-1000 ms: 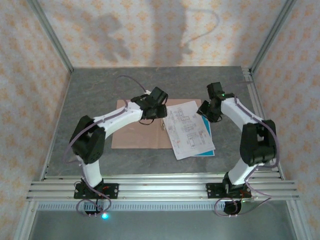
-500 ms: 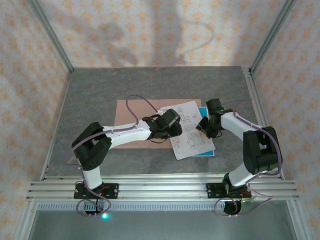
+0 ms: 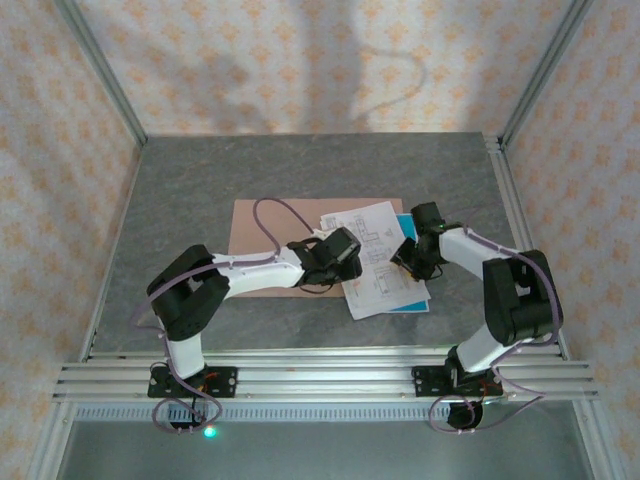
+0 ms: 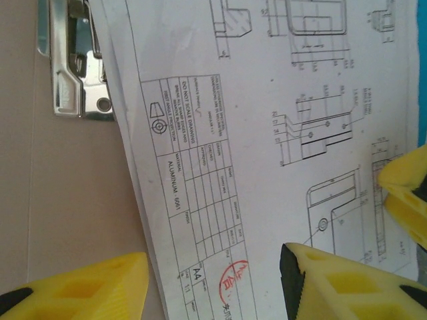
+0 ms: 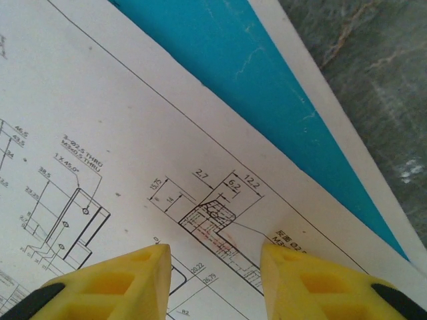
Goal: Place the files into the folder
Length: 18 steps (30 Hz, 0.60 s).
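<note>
Top view: the files point(image 3: 388, 270) lie centre-right on the counter point(image 3: 200, 180), overlapping the folder point(image 3: 265, 245). My left hand point(image 3: 350, 266) and right hand point(image 3: 405, 256) are low over them.
Left wrist: my left fingers are apart, straddling the files' edge.
Right wrist: my right fingers are apart over the files.

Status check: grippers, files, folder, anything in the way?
Left gripper open, straddling edge of files over folder. Right gripper open over files, nothing held. Files askew, partly on folder, edge overlapping metal fastener.

Top camera: high, well back from the files point(image 3: 385, 262), looking down across the worktop point(image 3: 200, 180). Wrist cameras: close over the files, facing down; all three views share them.
</note>
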Each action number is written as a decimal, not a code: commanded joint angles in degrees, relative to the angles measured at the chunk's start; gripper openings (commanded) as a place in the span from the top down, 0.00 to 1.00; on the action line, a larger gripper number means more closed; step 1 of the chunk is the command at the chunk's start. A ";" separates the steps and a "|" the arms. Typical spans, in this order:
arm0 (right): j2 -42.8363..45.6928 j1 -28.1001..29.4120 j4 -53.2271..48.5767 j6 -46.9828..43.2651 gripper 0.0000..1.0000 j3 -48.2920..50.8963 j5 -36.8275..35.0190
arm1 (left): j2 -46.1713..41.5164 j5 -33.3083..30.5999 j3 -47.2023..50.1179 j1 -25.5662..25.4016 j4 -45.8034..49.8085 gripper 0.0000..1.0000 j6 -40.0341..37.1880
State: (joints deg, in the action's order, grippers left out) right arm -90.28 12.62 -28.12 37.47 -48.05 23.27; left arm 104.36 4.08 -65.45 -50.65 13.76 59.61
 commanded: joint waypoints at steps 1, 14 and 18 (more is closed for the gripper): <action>-1.13 0.33 0.43 0.32 0.60 0.42 -0.64 | 1.45 -1.16 0.59 -0.61 -1.60 0.45 1.29; -1.40 0.47 0.68 0.37 0.60 0.33 -0.10 | 2.72 -1.13 1.35 -0.67 -3.53 0.45 1.71; -1.81 0.46 0.78 0.36 0.60 0.32 0.03 | 2.39 -1.42 1.71 -0.69 -3.80 0.47 1.69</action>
State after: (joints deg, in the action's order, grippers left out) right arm -90.54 12.62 -27.31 37.47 -48.05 23.88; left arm 106.45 4.08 -64.71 -50.65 10.92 60.23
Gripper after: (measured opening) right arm 0.400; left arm 0.535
